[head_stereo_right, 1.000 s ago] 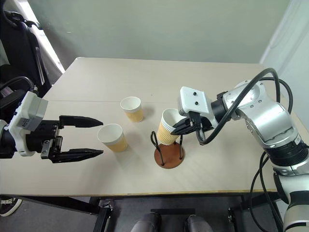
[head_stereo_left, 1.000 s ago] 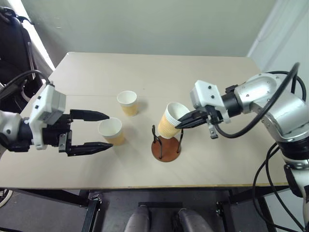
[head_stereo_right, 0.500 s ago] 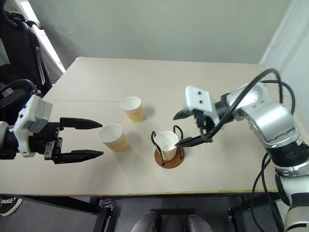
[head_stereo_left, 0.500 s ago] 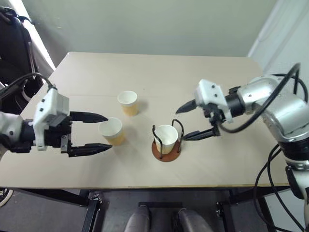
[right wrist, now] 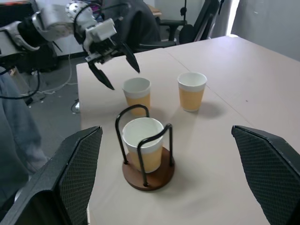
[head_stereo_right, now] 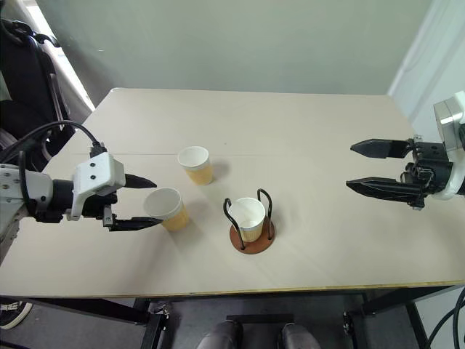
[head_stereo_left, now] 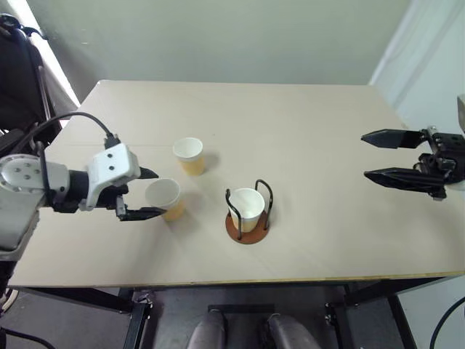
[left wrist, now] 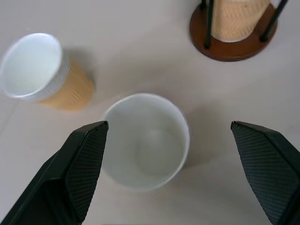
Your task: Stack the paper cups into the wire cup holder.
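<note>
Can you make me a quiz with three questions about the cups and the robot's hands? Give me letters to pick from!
1. Where is the cup in the wire cup holder standing?
A. between the black wire loops, on the round base
B. upside down on the floor
C. on top of another cup

2. How many paper cups stand on the table outside the holder?
A. none
B. two
C. five

3. How are the jaws of the left gripper?
A. shut tight on a spoon
B. open, with a cup between them
C. shut on the holder

Answers:
1. A, the cup in the holder sits upright inside the loops.
2. B, the near cup and the far cup stand on the bare table.
3. B, the left wrist view shows both fingers wide apart on either side of the near cup.
</note>
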You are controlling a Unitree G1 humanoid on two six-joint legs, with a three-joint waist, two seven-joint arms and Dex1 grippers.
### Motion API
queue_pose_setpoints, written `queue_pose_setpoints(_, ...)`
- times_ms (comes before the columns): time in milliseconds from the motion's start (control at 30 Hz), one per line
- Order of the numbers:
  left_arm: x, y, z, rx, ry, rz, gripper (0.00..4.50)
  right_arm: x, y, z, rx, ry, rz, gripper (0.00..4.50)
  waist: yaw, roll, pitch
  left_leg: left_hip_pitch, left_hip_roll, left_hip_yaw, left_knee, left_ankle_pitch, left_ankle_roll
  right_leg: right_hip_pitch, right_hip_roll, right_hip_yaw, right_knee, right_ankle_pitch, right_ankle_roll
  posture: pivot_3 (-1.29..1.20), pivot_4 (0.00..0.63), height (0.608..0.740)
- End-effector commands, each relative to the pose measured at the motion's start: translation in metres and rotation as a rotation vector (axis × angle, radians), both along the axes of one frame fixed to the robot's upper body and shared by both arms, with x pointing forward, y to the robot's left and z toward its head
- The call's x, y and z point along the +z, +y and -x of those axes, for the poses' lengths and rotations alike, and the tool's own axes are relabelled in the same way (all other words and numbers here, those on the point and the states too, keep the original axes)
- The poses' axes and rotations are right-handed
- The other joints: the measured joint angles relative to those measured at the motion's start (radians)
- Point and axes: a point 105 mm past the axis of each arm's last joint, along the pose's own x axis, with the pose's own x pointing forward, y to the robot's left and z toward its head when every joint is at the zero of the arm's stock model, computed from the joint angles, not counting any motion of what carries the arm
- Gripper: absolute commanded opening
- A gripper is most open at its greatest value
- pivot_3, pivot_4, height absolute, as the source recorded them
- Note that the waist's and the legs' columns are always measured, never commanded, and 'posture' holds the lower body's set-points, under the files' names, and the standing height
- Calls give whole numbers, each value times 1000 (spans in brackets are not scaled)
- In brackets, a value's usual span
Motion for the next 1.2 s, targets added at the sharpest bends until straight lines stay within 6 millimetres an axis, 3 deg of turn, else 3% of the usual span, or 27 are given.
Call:
queue_pose_setpoints(33,4,3,0,-8,-3,-36,4500,12,-2,10,-15,-60,-9,4478,1,0,0,-1,0,0,0,0,1,0,0,0,0,0,1,0,150,740)
queue_pose_setpoints(267,-11,4,-20,6,-36,-148,4500,9,-4,10,-52,-55,-4,4478,7,0,0,-1,-1,-2,2,0,3,1,-1,0,-2,0,2,0,150,740)
queue_pose_setpoints(367,-15,-6,-29,-25,-45,-148,3661,5,-5,9,-67,-44,5,4500,9,0,0,-2,-2,-2,2,0,4,2,-1,0,-2,1,3,0,150,740)
queue_pose_setpoints(467,-17,-14,-34,-55,-40,-137,2450,5,-7,8,-78,-44,9,4500,9,0,0,-2,-2,-2,4,0,4,2,-1,0,-2,1,4,0,150,740)
queue_pose_setpoints(500,-18,-18,-34,-66,-34,-123,2257,5,-7,8,-82,-44,11,4500,9,0,0,-2,-2,-2,4,0,4,2,-1,0,-2,1,4,0,150,740)
queue_pose_setpoints(700,-20,-22,-30,-102,1,-105,56,3,-12,10,-112,-42,30,4500,9,0,0,-2,-2,-2,4,0,4,3,-1,0,-2,1,6,0,150,740)
queue_pose_setpoints(900,-12,-24,-27,-125,5,-93,56,3,-14,10,-125,-50,40,4500,9,0,0,-2,-3,-2,6,0,5,4,-1,0,-2,1,7,0,150,740)
queue_pose_setpoints(1033,4,-30,-26,-160,-15,-30,56,6,-14,13,-117,-60,46,4500,9,0,0,-2,-3,-2,7,0,5,4,-1,1,-2,1,8,0,150,740)
queue_pose_setpoints(1200,76,-75,-15,-381,-85,226,56,6,-15,26,-56,-67,80,4500,26,-1,0,-5,-4,-4,10,1,7,4,-1,0,-2,0,9,0,150,740)
